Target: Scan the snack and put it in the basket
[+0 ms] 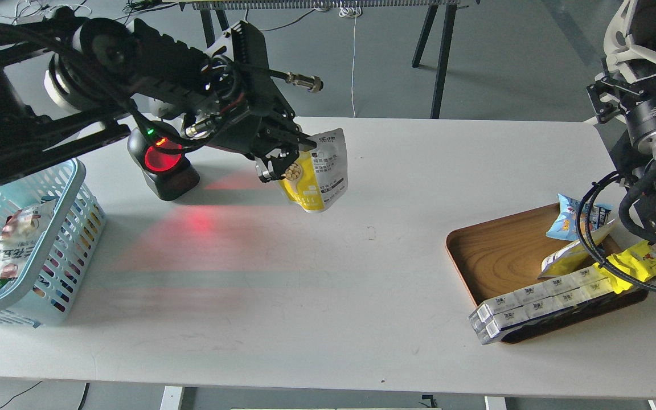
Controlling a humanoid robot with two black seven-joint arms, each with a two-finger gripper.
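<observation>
My left gripper (281,160) is shut on the snack (316,177), a flat pouch with a yellow lower part, a white top and a round bean picture. It holds the pouch tilted in the air above the table, just right of a black scanner (163,165) with a red glowing window. Red light falls on the table in front of the scanner. The light blue basket (66,245) stands at the table's left edge with packets inside. My right arm rises along the right edge; its gripper (610,94) is dark and apart from everything.
A brown wooden tray (499,250) at the right holds a blue packet (575,219), a bright yellow wrapper (638,265) and long white boxes (533,304) overhanging its front edge. Black cables hang from the right arm over the tray.
</observation>
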